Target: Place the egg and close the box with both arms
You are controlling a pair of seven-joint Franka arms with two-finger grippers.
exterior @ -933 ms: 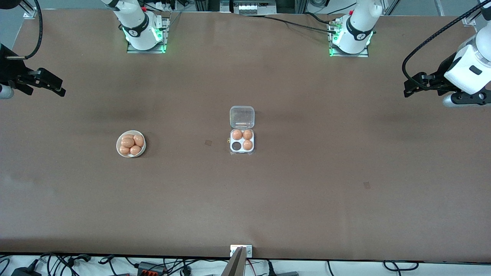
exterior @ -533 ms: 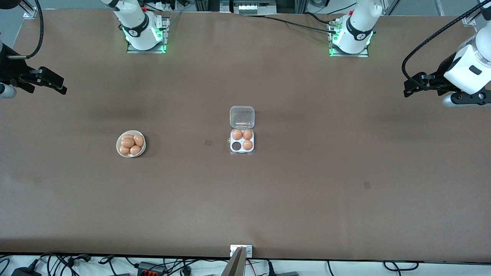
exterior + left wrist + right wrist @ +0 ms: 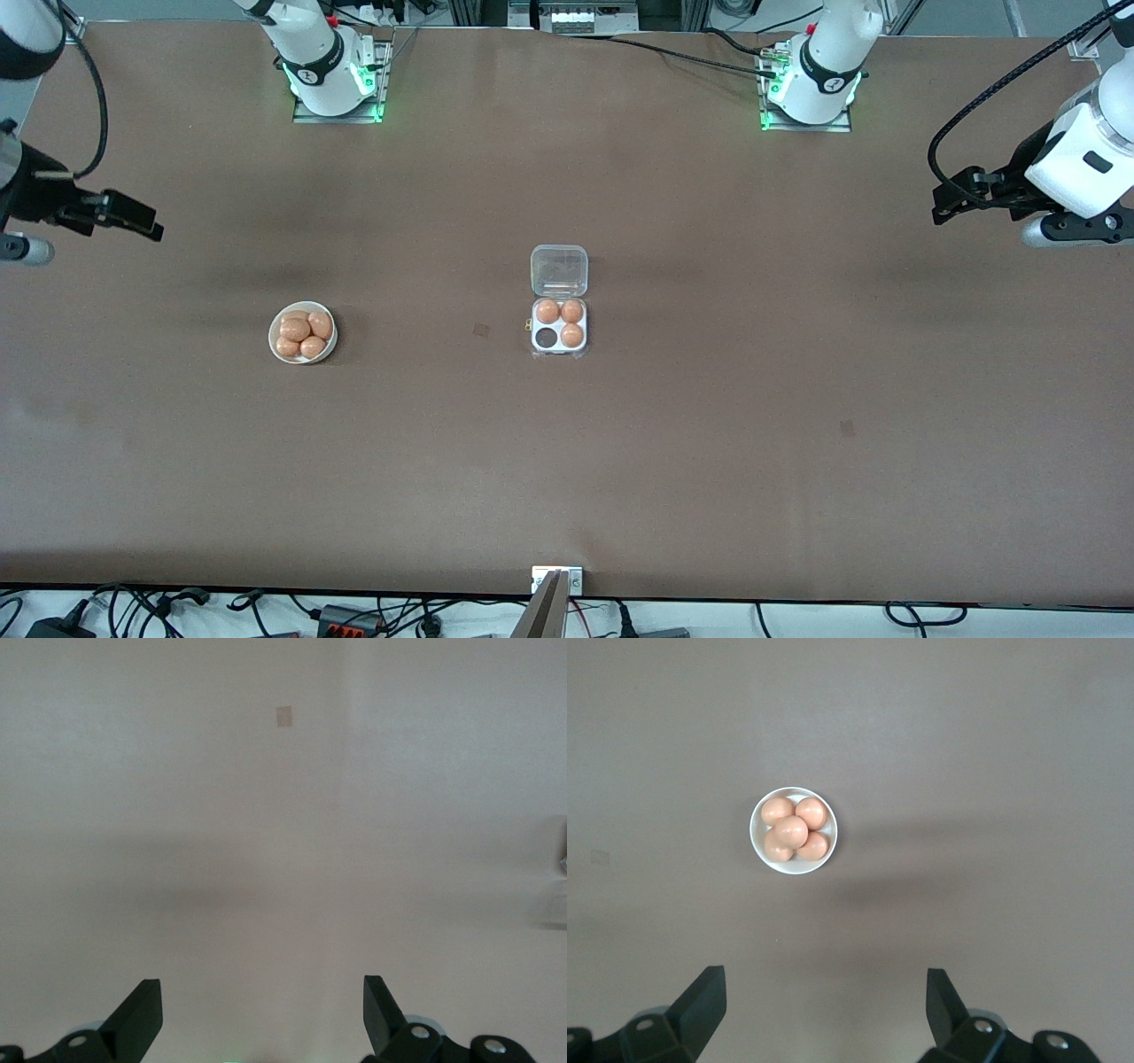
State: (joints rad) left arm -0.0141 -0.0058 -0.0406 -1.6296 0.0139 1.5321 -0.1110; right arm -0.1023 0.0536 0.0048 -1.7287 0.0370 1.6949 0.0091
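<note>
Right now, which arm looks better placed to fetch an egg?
The right. Its gripper, fingers open, hangs at the bowl's end of the table, and its wrist view faces the eggs; the left gripper waits at the opposite end.

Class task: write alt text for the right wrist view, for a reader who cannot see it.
A round white bowl holding several orange-brown eggs sits on a plain brown table. The right gripper is above the table, its black jaws wide open with nothing between them.
</note>
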